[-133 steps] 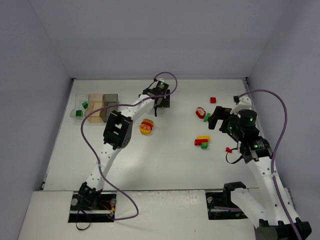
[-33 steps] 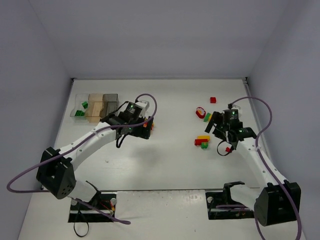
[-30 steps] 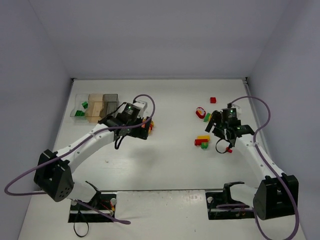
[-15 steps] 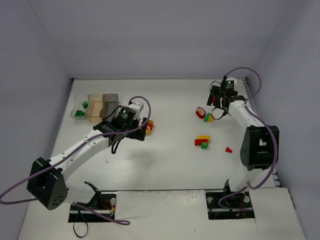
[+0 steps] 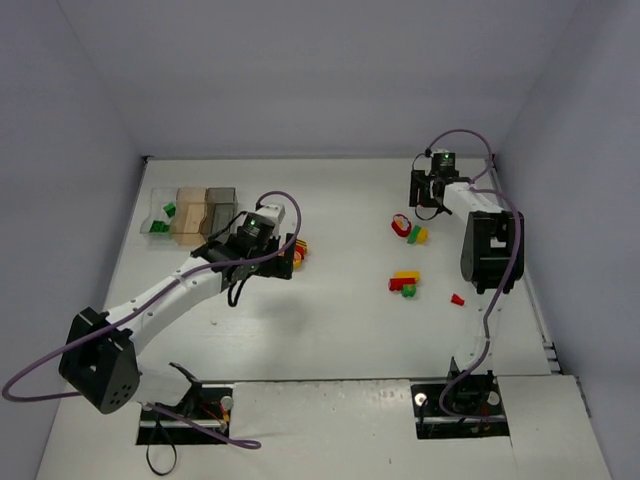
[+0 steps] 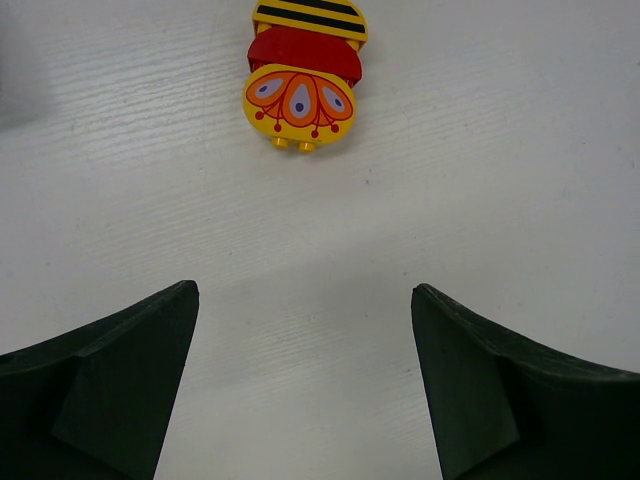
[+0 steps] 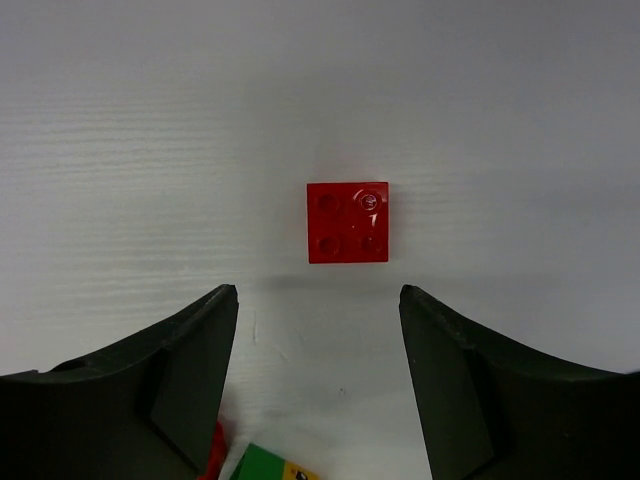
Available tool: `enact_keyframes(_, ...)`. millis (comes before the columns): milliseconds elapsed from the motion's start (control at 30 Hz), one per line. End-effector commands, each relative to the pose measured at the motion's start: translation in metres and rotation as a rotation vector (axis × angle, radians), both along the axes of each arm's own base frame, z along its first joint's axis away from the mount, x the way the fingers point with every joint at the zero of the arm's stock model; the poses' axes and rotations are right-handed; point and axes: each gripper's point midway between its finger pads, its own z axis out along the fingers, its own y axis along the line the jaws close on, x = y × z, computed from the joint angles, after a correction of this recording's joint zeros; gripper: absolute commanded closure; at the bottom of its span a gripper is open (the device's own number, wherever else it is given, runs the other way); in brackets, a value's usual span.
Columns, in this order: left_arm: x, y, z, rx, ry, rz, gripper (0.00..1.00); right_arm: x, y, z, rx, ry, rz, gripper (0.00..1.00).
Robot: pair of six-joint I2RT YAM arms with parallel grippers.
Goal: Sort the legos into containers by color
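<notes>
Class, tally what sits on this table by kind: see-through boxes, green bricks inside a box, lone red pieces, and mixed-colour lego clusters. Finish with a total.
See-through boxes: 3
Green bricks, both in the clear box: 2
Lone red pieces: 2
Mixed-colour clusters: 3
Total: 10

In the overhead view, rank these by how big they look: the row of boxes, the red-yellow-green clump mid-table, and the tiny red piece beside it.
1. Row of boxes
2. Red-yellow-green clump
3. Tiny red piece
The differences are plain, so there are no ties.
</notes>
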Motion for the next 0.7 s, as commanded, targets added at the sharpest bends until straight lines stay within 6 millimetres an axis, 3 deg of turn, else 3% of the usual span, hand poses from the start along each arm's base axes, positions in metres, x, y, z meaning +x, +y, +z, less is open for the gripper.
enact_keyframes(0, 0.012, -0.005, 0.015, -0.046, -0.048, 0.038, 0.19, 0.023, -0.003, 0.019, -0.032, -0.076, 0.025, 0.38)
enact_keyframes(33, 0.012, -0.006, 0.015, -0.049, -0.044, 0.038, 0.19, 0.029, -0.003, 0.019, -0.029, -0.098, 0.025, 0.38)
enact_keyframes(67, 0.012, -0.007, 0.015, -0.052, -0.04, 0.037, 0.19, 0.029, -0.018, 0.017, -0.025, -0.093, -0.005, 0.38)
enact_keyframes(267, 0.016, -0.01, 0.013, -0.048, -0.033, 0.042, 0.19, 0.032, -0.018, -0.001, -0.012, -0.08, 0.037, 0.38)
enact_keyframes(667, 0.016, -0.005, 0.02, -0.022, -0.04, 0.035, 0.19, 0.035, -0.018, -0.019, 0.014, -0.078, 0.122, 0.5)
